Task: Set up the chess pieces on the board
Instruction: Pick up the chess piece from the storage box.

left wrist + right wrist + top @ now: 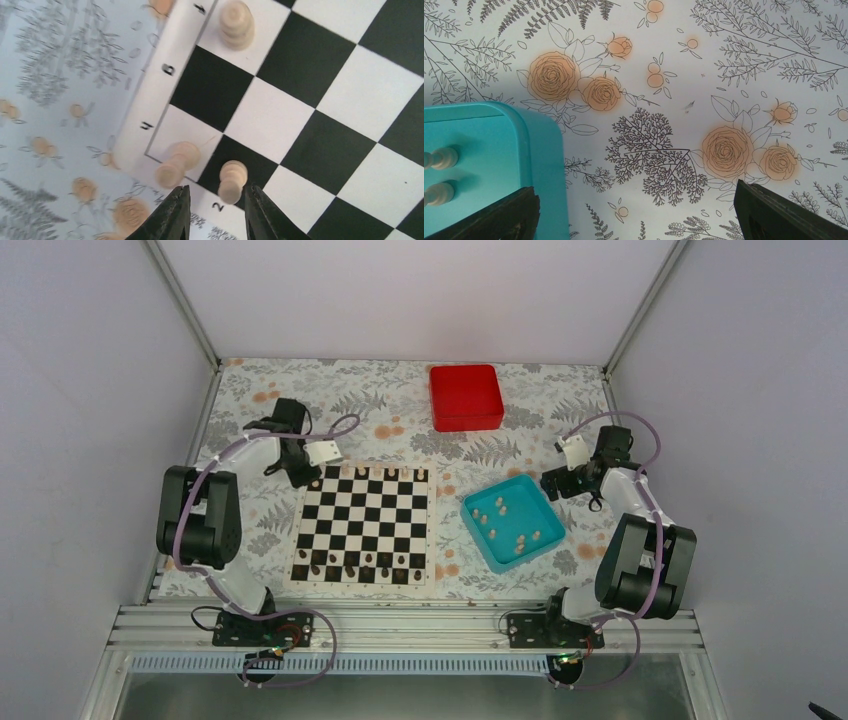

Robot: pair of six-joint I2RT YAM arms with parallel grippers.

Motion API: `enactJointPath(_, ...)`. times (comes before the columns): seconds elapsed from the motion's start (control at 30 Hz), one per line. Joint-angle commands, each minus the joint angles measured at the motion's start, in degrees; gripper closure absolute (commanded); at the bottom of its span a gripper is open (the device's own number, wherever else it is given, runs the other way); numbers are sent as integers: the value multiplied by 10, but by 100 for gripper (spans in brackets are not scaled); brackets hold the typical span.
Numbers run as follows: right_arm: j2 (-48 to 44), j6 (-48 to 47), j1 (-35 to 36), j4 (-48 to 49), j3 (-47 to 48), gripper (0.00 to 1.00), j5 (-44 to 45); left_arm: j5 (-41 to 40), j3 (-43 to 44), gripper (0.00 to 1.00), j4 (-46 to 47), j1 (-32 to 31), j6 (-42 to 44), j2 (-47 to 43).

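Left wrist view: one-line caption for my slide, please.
Left gripper straddles an upright pale pawn on a black edge square of the board, jaws apart.

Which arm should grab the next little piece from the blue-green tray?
Right. The right gripper hangs open just beside the teal tray with its pale pieces. The left gripper is away at the far corner of the board, straddling a piece.

A robot lab cell is indicated: white panels [90, 360] are framed in aluminium struts [185, 300], both arms [200, 515] are bolted to a slotted rail [400, 625], and floral cloth [664, 75] is spread beneath the right gripper [639, 220].
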Motion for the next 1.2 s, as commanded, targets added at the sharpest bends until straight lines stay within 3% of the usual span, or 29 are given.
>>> enactJointPath(0.0,-2,-8,-3,0,-9,0,-13,18,42,70,-41,3,10,-30)
enactJointPath(0.27,-9,-18,-3,-14,-4,0,-17,67,144,71,-156,1,17,-73)
enactJointPath(0.43,-37,-77,16,-101,41,0,-48,108,213,70,-184,1,-1,-129)
enactJointPath(0.53,-65,-118,54,-159,60,0,-37,110,218,54,-145,1,-26,-158)
enactJointPath(0.57,-71,-129,68,-178,64,0,-28,106,214,46,-127,1,-36,-165)
enactJointPath(0.63,-77,-148,94,-212,70,3,-12,87,201,17,-85,1,-56,-172)
enactJointPath(0.73,-71,-157,121,-250,74,16,7,63,185,1,-50,1,-76,-166)
enactJointPath(0.83,-52,-147,148,-258,67,32,19,50,177,0,-26,1,-95,-153)
enactJointPath(0.93,-32,-128,168,-242,53,41,29,31,171,0,1,1,-111,-146)
enactJointPath(1.17,9,-88,218,-200,29,46,30,4,170,0,29,1,-130,-142)
